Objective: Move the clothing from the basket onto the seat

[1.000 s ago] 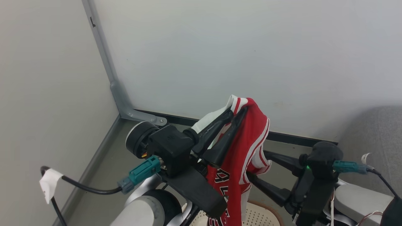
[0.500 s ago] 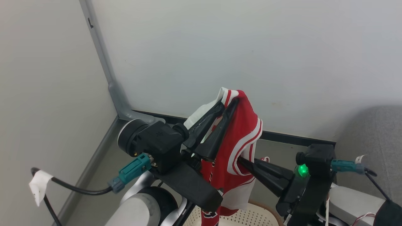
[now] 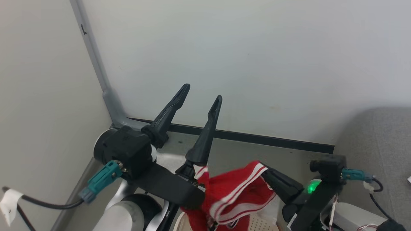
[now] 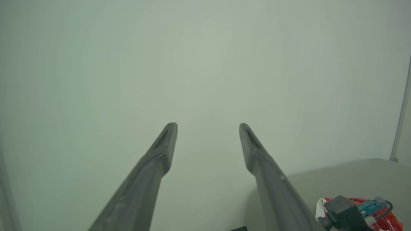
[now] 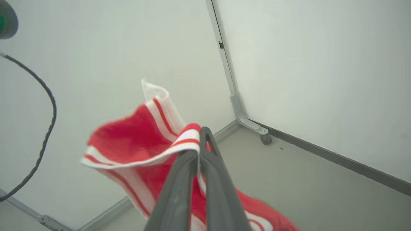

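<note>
A red piece of clothing point(image 3: 234, 195) with white striped trim hangs low in the head view, and my right gripper point(image 3: 266, 170) is shut on its striped edge. The right wrist view shows that gripper point(image 5: 200, 133) pinching the trim, the clothing point(image 5: 135, 141) flaring out to the left. Above and to the left, my left gripper point(image 3: 201, 93) stands open with nothing in it, pointing at the wall; its fingers point(image 4: 167, 138) are spread wide. A bit of the cream perforated basket point(image 3: 255, 222) peeks out under the garment. The grey seat point(image 3: 379, 144) is at the right.
Pale walls meet in a corner with a grey metal post point(image 3: 96, 70) and a dark baseboard point(image 3: 257, 138). A black cable with white tape point(image 3: 9, 200) trails at the lower left. Grey floor lies between the arms and the wall.
My left gripper has opened and let go of the garment. The right gripper has closed on its trim, and the cloth now hangs lower from it. The head camera has shifted.
</note>
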Controlling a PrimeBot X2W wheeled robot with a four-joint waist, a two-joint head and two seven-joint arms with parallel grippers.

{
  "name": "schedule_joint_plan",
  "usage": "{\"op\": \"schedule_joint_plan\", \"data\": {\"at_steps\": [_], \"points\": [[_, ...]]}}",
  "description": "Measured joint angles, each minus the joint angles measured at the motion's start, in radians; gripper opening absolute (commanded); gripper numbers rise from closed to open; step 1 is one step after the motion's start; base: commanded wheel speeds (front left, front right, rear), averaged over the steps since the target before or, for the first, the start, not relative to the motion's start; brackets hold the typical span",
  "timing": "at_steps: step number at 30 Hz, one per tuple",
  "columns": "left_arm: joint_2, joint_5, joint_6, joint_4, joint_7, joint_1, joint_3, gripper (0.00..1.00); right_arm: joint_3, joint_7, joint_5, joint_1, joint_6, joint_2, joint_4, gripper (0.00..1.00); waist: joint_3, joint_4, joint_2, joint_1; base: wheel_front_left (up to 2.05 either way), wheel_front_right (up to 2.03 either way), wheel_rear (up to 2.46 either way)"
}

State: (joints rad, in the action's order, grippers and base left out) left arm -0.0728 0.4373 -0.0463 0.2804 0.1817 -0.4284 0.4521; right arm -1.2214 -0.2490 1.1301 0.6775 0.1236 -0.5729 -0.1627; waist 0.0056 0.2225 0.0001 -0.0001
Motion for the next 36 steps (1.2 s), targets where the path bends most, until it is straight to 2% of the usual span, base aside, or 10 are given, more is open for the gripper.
{"op": "schedule_joint_plan", "data": {"at_steps": [4,13,14,22,36], "points": [[-0.016,-0.001,-0.014,0.02,-0.009,0.047,-0.015,1.0,0.117,0.001,0.044,-0.053,0.0,0.024,-0.026,0.0,-0.005,-0.019,0.0,0.0,0.0,0.0,0.0],[-0.013,-0.003,-0.017,0.016,-0.023,0.094,0.019,1.0,0.247,0.0,0.051,-0.1,0.0,0.022,-0.07,0.0,-0.011,-0.046,0.0,0.0,0.0,0.0,0.0],[-0.015,-0.014,-0.017,0.015,-0.026,0.108,0.027,1.0,0.297,0.0,0.051,-0.099,-0.004,0.02,-0.078,0.0,-0.012,-0.05,0.0,0.0,0.0,0.0,0.0],[-0.021,-0.064,-0.026,-0.02,-0.046,0.186,0.074,1.0,0.454,0.0,0.033,-0.098,-0.043,0.002,-0.097,0.0,-0.011,-0.074,0.0,0.0,0.0,0.0,0.0],[-0.02,-0.138,-0.045,-0.124,-0.093,0.3,0.161,1.0,0.628,0.0,-0.06,-0.093,-0.088,-0.051,-0.066,0.0,0.013,-0.127,0.0,0.0,0.0,0.0,0.0]]}}
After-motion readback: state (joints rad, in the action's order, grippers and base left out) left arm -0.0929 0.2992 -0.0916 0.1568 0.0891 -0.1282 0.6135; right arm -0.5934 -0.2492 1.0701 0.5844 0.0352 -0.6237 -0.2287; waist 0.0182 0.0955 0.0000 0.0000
